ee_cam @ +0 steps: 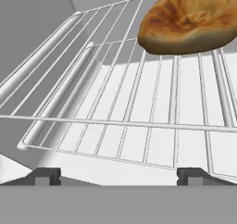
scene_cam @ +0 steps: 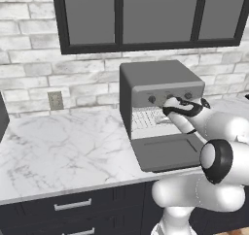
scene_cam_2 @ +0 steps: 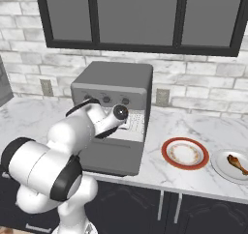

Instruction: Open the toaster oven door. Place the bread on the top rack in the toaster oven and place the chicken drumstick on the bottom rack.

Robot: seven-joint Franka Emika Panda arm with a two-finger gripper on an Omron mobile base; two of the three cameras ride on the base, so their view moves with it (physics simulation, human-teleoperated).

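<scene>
Now the bread (ee_cam: 192, 20) lies on the top rack (ee_cam: 139, 107), beyond the open hand (ee_cam: 118, 176).

Worktop (scene_cam: 58, 146): white marble with grey veining, run along the brick wall (scene_cam: 29, 40).

Wall cabinets (scene_cam_2: 135, 15): dark-framed with grey panels, mounted above the worktop's back edge.

Outlets: one (scene_cam: 55, 100) was set in the wall toward the worktop's left; another (scene_cam_2: 162, 96) further right.

Base cabinets (scene_cam: 73, 207): dark fronts with silver bar handles, fitted under the worktop's front edge.

Plate, red-rimmed (scene_cam_2: 184, 153): laid flat near the front edge, right of centre.

Plate, white (scene_cam_2: 231, 166): placed just beside the red-rimmed one, toward the right end, near the front edge.
</scene>
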